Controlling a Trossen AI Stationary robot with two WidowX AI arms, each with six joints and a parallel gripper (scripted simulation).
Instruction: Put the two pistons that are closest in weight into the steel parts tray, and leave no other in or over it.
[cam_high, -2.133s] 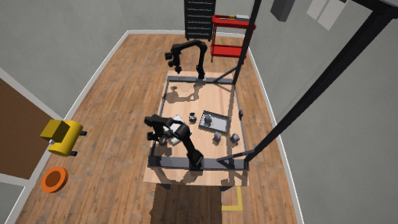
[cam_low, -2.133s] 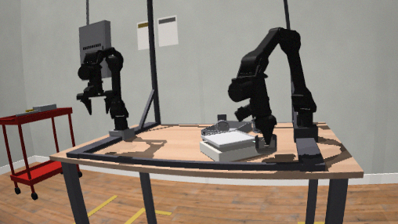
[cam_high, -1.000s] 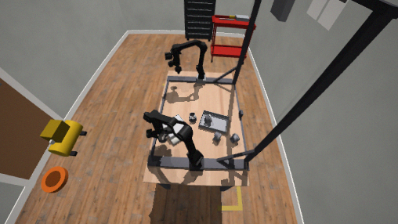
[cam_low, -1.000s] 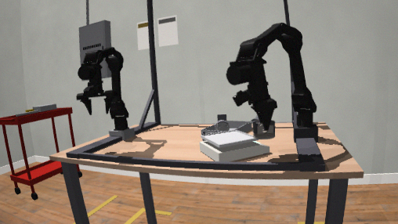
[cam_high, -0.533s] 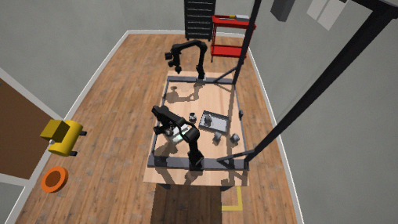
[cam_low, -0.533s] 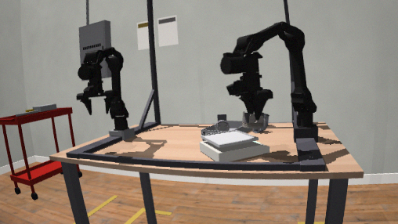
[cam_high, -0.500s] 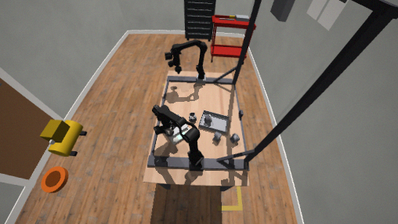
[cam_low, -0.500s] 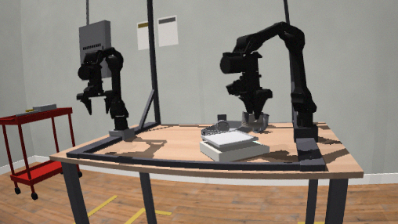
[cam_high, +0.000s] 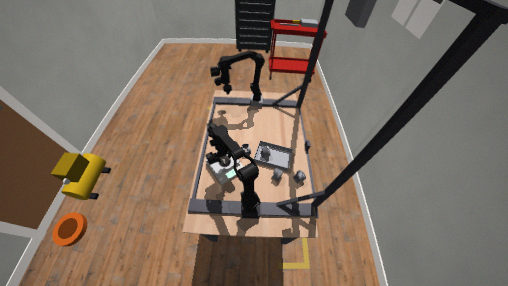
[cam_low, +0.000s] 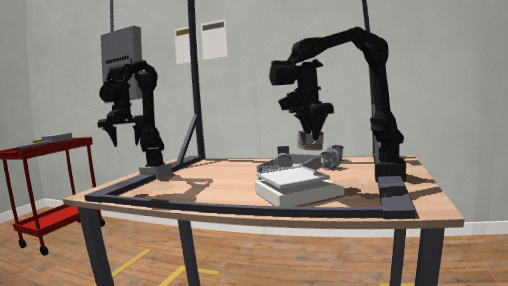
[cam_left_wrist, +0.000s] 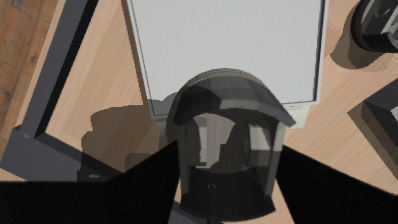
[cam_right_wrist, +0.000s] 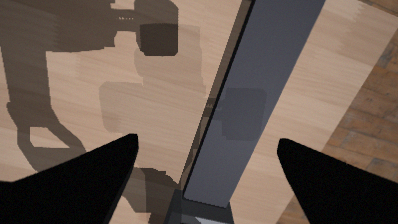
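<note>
L gripper (cam_low: 314, 140) (cam_left_wrist: 228, 160): part open, clamped on piston (cam_low: 310, 140) (cam_left_wrist: 225, 145), ctr-right of ext. view, above scale (cam_low: 299, 190) (cam_left_wrist: 230, 45)
R gripper (cam_low: 126, 144) (cam_right_wrist: 207, 142): wide open, nothing held, left
Tray (cam_high: 285, 165): 1 piston (cam_high: 265, 153) in, ctr of top view

The tabletop (cam_high: 280, 122) (cam_low: 225, 175) looks like pale, smooth wood with fine grain. The piston (cam_low: 311, 140) (cam_left_wrist: 225, 95) looks like grey metal, smooth, with a dull sheen; the tray (cam_high: 286, 159) looks like grey metal too. The scale (cam_high: 220, 176) (cam_low: 300, 192) (cam_left_wrist: 225, 45) looks like smooth, matt, off-white plastic, and the gripper (cam_low: 314, 137) (cam_left_wrist: 227, 150) above it matt black plastic.
</note>
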